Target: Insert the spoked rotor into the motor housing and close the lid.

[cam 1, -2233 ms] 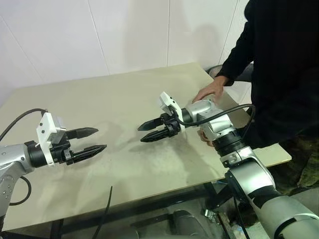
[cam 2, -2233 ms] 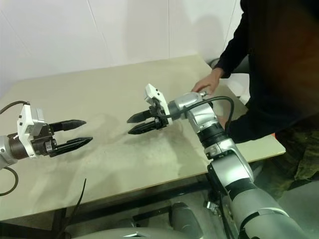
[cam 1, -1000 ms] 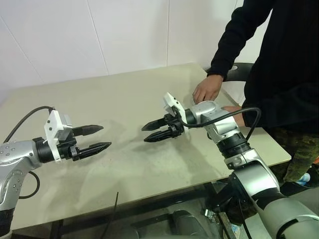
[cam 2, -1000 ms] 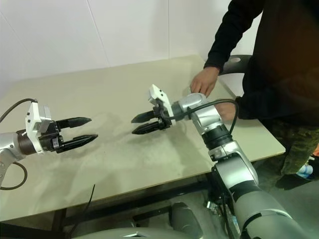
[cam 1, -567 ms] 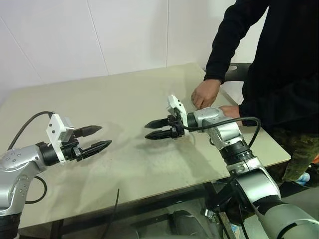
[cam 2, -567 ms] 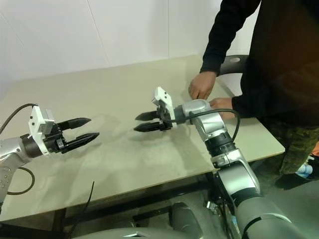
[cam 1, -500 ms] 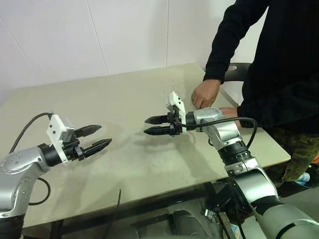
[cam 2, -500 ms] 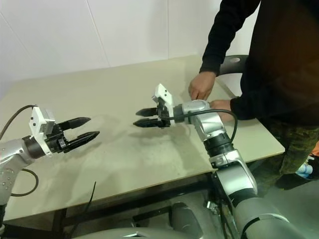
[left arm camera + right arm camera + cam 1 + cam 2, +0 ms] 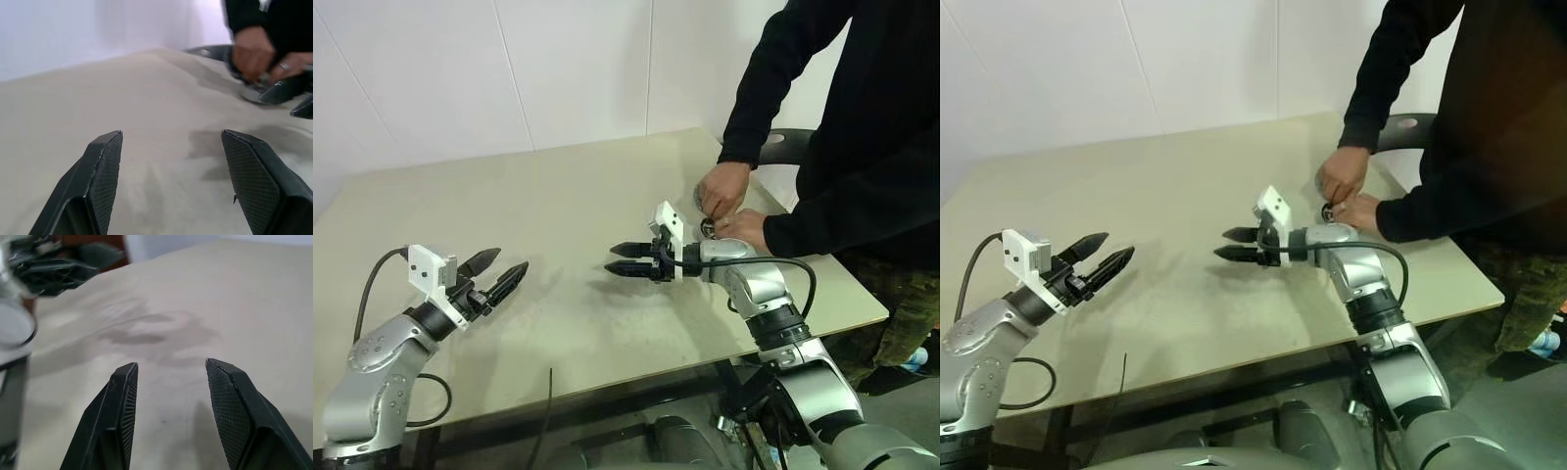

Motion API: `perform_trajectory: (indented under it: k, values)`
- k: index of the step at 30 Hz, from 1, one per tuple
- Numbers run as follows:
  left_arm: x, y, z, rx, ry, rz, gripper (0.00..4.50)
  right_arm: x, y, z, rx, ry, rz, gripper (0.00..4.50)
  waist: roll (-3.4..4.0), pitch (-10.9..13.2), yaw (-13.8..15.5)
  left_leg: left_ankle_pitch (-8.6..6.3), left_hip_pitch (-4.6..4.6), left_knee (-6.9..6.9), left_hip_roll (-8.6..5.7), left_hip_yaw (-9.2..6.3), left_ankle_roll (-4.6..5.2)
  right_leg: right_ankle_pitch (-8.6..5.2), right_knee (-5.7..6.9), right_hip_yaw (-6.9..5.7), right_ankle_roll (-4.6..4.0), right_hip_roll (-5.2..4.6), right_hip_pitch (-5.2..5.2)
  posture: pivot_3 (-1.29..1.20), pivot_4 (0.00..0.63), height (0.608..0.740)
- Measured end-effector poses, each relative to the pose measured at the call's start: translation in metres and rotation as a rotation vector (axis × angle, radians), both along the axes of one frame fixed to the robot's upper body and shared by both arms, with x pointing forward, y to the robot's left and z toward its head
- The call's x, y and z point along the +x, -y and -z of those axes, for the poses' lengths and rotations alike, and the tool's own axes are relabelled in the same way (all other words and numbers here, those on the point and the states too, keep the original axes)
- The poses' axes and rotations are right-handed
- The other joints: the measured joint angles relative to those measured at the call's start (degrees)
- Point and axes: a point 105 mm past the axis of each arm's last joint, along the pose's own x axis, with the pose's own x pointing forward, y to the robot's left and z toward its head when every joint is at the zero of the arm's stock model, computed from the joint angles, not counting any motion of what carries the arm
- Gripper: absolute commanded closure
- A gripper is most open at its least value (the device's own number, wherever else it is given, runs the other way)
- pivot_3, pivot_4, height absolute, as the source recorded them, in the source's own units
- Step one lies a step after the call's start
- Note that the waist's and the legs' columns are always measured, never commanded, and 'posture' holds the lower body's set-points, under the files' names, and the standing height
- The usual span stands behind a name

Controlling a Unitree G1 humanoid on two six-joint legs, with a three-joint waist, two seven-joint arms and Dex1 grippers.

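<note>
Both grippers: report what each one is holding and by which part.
Nothing is held. The left gripper and the right gripper are both open and empty above the table. The person's hands are handling something small and metallic at the table's right edge.

Head stereo looks down on table (image 9: 558, 196); wrist cameras skim it.
</note>
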Motion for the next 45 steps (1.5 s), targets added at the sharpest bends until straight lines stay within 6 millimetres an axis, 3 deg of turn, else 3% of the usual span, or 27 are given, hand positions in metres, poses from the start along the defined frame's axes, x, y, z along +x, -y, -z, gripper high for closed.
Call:
perform_trajectory:
  k: [4,8,13,20,28,36,41,45]
  values:
    - [0.005,-0.011,0.014,-0.050,0.027,-0.231,1.06,0.009,-0.007,0.002,0.025,0.040,0.111,2.25,-0.03,-0.1,0.0,0.00,0.01,-0.07,0.01,0.01,0.00,0.03,-0.01,0.03,0.05,0.00,0.00,0.00,0.000,0.740]
    - [-0.004,-0.011,0.041,-0.065,-0.050,-0.290,1.06,0.005,-0.013,0.023,0.045,-0.017,0.197,2.25,-0.09,0.0,0.4,0.00,-0.13,-0.08,0.01,-0.01,0.00,0.03,-0.02,0.03,0.06,0.00,-0.12,0.00,0.000,0.740]
    - [-0.004,-0.008,0.041,-0.075,-0.054,-0.262,1.06,0.004,-0.018,0.028,0.046,-0.016,0.229,2.25,-0.11,0.0,0.2,0.00,-0.05,0.00,-0.04,0.01,0.00,-0.02,-0.10,0.04,0.01,-0.01,0.00,0.00,0.000,0.740]
    - [0.006,-0.016,0.049,-0.156,-0.067,-0.304,1.06,0.019,-0.007,0.045,0.030,-0.055,0.363,2.25,-0.11,0.0,0.0,0.00,-0.06,-0.02,-0.03,0.01,0.00,-0.02,-0.11,0.04,0.01,-0.01,0.00,0.00,0.000,0.740]
    - [0.018,-0.029,0.051,-0.242,-0.073,-0.425,1.06,0.023,-0.006,0.041,0.031,-0.049,0.378,2.25,-0.12,0.0,0.2,0.00,-0.08,-0.06,-0.04,0.00,0.00,-0.01,-0.16,0.05,0.02,-0.01,0.00,0.00,0.000,0.740]
    - [0.006,-0.059,0.041,-0.293,-0.040,-0.545,1.06,0.034,0.026,0.040,0.009,-0.028,0.474,2.25,-0.14,0.0,0.0,-0.01,-0.07,-0.07,-0.03,0.00,0.00,-0.02,-0.18,0.05,0.02,-0.01,0.00,0.00,0.000,0.740]
    - [-0.004,-0.058,0.036,-0.369,-0.026,-0.622,1.06,0.032,0.022,0.039,0.036,-0.061,0.480,2.25,-0.16,0.0,0.0,-0.01,-0.07,-0.07,-0.03,0.00,0.00,-0.02,-0.19,0.04,0.02,-0.01,0.00,0.00,0.000,0.740]
    - [-0.010,-0.053,0.045,-0.354,-0.062,-0.640,1.06,0.028,0.012,0.042,0.052,-0.088,0.475,2.25,-0.16,0.0,0.1,-0.01,-0.07,-0.08,-0.03,0.00,-0.01,-0.03,-0.21,0.04,0.01,-0.01,0.00,0.00,0.000,0.740]
